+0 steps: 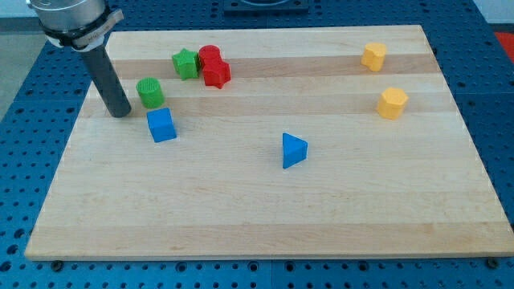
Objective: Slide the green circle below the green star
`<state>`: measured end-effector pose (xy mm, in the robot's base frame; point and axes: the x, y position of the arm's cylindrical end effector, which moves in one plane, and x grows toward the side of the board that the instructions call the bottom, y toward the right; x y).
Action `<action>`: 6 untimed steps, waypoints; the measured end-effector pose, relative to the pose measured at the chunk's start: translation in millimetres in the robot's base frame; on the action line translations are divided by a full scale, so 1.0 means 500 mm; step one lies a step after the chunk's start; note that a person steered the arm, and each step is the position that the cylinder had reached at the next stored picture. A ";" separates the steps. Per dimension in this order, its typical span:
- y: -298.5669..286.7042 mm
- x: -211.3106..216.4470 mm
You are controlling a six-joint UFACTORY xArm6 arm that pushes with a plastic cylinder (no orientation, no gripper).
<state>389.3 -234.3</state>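
The green circle (149,92) stands on the wooden board at the upper left. The green star (185,63) lies above it and to its right, touching a red block. My tip (120,113) rests on the board just left of the green circle and slightly lower, with a small gap between them. The dark rod rises from the tip toward the view's top left.
Two red blocks (214,66) sit together right of the green star. A blue cube (161,126) lies just below the green circle. A blue triangle (293,150) is at the centre. Two yellow blocks (373,56) (393,103) are at the right. The board's left edge (68,144) is near my tip.
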 end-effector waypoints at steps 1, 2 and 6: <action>0.041 -0.040; 0.097 -0.081; 0.149 -0.049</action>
